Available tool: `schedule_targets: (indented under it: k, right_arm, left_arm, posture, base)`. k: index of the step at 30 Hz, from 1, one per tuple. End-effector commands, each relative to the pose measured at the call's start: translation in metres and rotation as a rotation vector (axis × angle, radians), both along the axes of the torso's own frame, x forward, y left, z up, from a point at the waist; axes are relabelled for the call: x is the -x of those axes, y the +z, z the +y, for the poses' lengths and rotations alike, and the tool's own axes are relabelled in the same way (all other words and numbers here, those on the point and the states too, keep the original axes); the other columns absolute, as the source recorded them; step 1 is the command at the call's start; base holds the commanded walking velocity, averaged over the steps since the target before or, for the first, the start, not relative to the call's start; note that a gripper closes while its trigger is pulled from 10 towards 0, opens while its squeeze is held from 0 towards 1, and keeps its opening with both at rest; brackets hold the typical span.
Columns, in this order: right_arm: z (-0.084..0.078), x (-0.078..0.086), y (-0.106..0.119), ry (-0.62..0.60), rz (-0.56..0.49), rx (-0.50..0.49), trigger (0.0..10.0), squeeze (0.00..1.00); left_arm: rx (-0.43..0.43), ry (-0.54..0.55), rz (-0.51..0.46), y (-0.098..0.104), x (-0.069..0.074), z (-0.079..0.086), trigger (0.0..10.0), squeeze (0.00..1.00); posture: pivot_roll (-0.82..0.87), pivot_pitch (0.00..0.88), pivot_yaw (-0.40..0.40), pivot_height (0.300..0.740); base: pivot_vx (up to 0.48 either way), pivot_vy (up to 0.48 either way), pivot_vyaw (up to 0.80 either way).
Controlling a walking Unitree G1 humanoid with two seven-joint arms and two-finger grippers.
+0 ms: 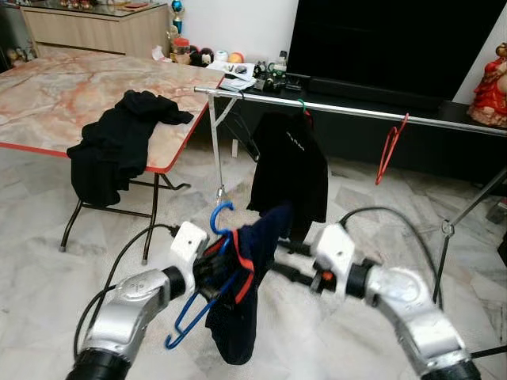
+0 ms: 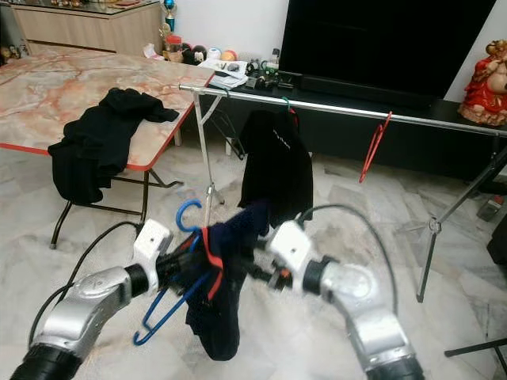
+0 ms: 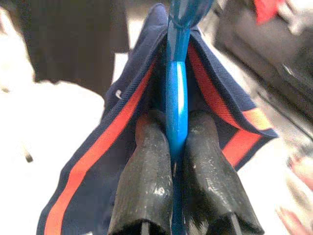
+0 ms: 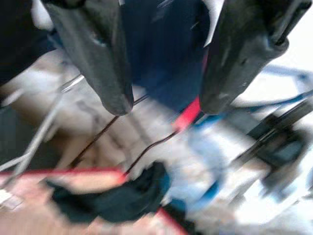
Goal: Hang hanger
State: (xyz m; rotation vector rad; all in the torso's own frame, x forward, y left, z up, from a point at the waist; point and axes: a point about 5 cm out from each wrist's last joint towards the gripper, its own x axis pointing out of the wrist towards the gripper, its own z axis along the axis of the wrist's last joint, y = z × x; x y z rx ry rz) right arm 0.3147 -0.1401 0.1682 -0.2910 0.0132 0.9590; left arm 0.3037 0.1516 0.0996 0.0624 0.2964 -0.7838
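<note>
Room: pale marble floor (image 1: 47, 301), a dark TV unit behind; a marble-topped desk (image 1: 55, 95) at left with a black garment (image 1: 119, 146) draped over its edge.
Rail: silver clothes rail (image 1: 356, 109) across the middle, carrying a black shirt (image 1: 289, 170) and an empty red hanger (image 1: 390, 146).
Left gripper (image 1: 212, 267): arm raised at centre, jaws clamped narrow on the blue hanger (image 1: 194, 305) just below its hook.
Hanger: well short of the rail; navy garment with red trim (image 1: 245, 305) on it.
Handling: light, stiff plastic, probably slippery; soft cloth will swing. Best held at the neck.
Right gripper (image 1: 289, 261): just beside the cloth, jaws apart, holding nothing.
</note>
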Motion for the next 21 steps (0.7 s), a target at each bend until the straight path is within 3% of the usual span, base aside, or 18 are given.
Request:
schedule_targets:
  k: [1,3,7,11,12,13,15,16,19,20,21]
  right_arm:
    - [-0.010,-0.008,0.015,-0.025,-0.054,-0.010,10.0,1.00]
    - [-0.011,-0.009,0.016,-0.024,-0.058,-0.006,10.0,1.00]
    - [-0.015,-0.007,0.008,0.153,-0.003,0.173,10.0,1.00]
    - [-0.020,0.000,-0.004,0.288,0.080,0.252,10.0,1.00]
    - [-0.023,0.001,-0.007,0.314,0.099,0.269,10.0,0.93]
    - [-0.025,0.002,-0.010,0.334,0.117,0.293,10.0,0.49]
    - [-0.027,0.002,-0.012,0.348,0.128,0.310,10.0,0.49]
    - [-0.031,0.001,-0.016,0.362,0.149,0.335,10.0,0.00]
    - [-0.038,-0.001,-0.019,0.410,0.194,0.348,10.0,0.00]
    - [-0.039,-0.002,-0.018,0.425,0.213,0.320,10.0,1.00]
    - [-0.040,-0.001,-0.018,0.445,0.222,0.320,10.0,1.00]
  left_arm:
    - [-0.008,-0.103,-0.014,0.007,0.004,-0.008,10.0,0.00]
    - [-0.011,-0.110,-0.008,0.007,0.005,-0.008,10.0,0.00]
    - [-0.058,-0.235,-0.001,0.007,0.012,-0.008,10.0,0.00]
    - [-0.057,-0.294,-0.017,0.013,0.013,-0.011,10.0,0.00]
    - [-0.060,-0.305,-0.021,0.014,0.013,-0.011,10.0,0.00]
    - [-0.064,-0.316,-0.023,0.015,0.012,-0.011,10.0,0.00]
    - [-0.068,-0.324,-0.024,0.016,0.012,-0.012,10.0,0.00]
    - [-0.070,-0.342,-0.024,0.017,0.013,-0.012,10.0,0.00]
    - [-0.096,-0.400,-0.021,0.020,0.015,-0.013,10.0,0.00]
    - [-0.118,-0.424,-0.013,0.019,0.016,-0.012,10.0,0.00]
    - [-0.113,-0.437,-0.007,0.020,0.018,-0.012,10.0,0.00]
  posture:
    - [0.08,0.010,-0.084,0.740]
    - [0.08,0.010,-0.084,0.740]
    - [0.08,0.005,-0.090,0.740]
    - [0.09,0.000,-0.096,0.740]
    - [0.09,0.000,-0.096,0.740]
    - [0.09,0.000,-0.097,0.740]
    - [0.09,0.000,-0.098,0.740]
    - [0.09,0.000,-0.100,0.740]
    - [0.09,0.000,-0.105,0.740]
    - [0.09,0.000,-0.107,0.740]
    - [0.09,0.000,-0.108,0.740]
  base:
    - [0.000,0.000,0.00]
    - [0.000,0.000,0.00]
    - [0.000,0.000,0.00]
    - [0.000,0.000,0.00]
    - [0.000,0.000,0.00]
    - [0.000,0.000,0.00]
    - [0.000,0.000,0.00]
    - [0.000,0.000,0.00]
    - [0.000,0.000,0.00]
    - [0.000,0.000,0.00]
    - [0.000,0.000,0.00]
